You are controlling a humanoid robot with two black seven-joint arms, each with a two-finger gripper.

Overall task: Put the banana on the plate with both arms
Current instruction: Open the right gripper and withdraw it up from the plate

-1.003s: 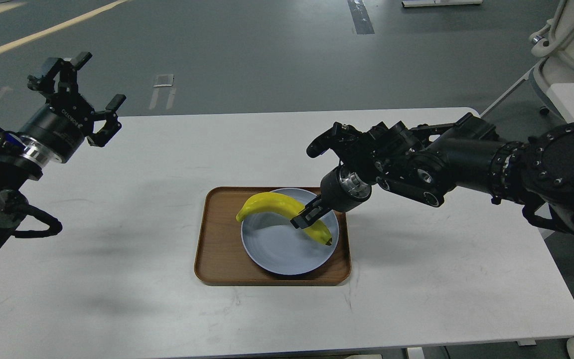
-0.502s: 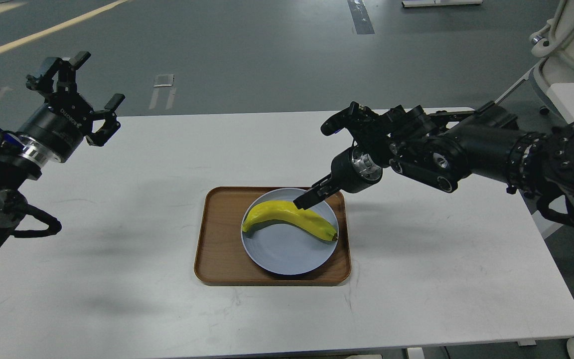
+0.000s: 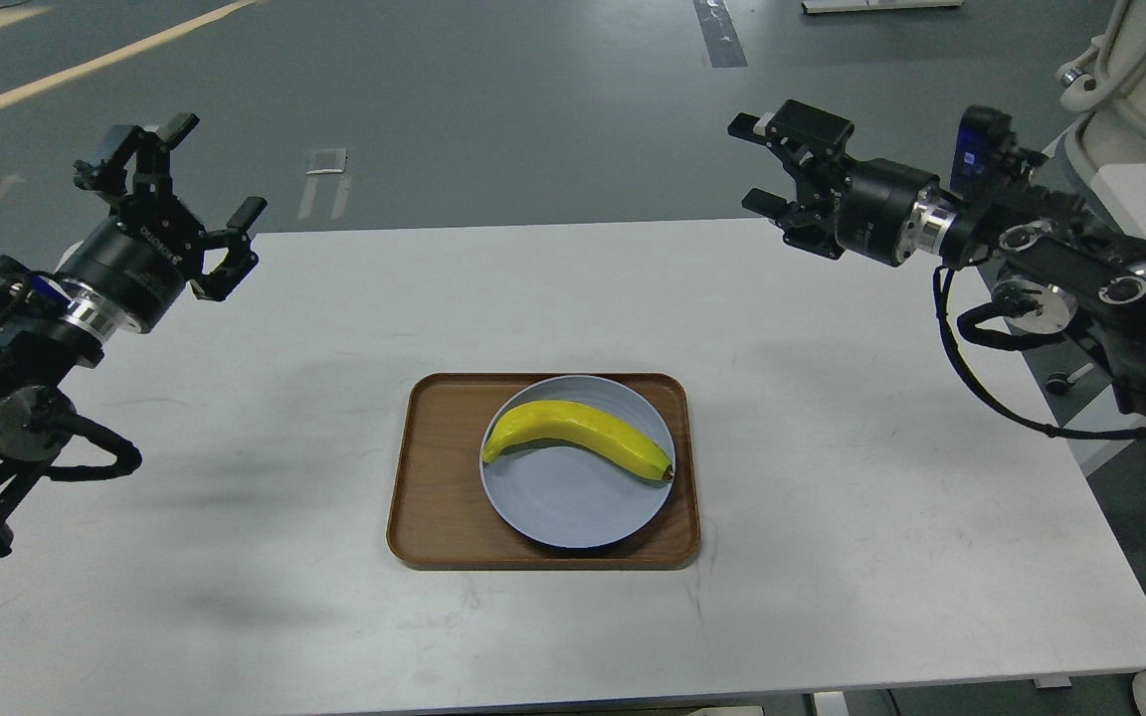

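With the banana (image 3: 578, 434) lying flat across the plate (image 3: 573, 512) on the tray (image 3: 434, 477), I keep my left end effector (image 3: 190, 189) and right end effector (image 3: 767, 167) spread wide, empty, high above the worktop (image 3: 235, 557)

Right gripper (image 3: 760, 164) released banana (image 3: 578, 438), withdrew up to far right, jaws spread; banana settled flat on plate (image 3: 573, 507).
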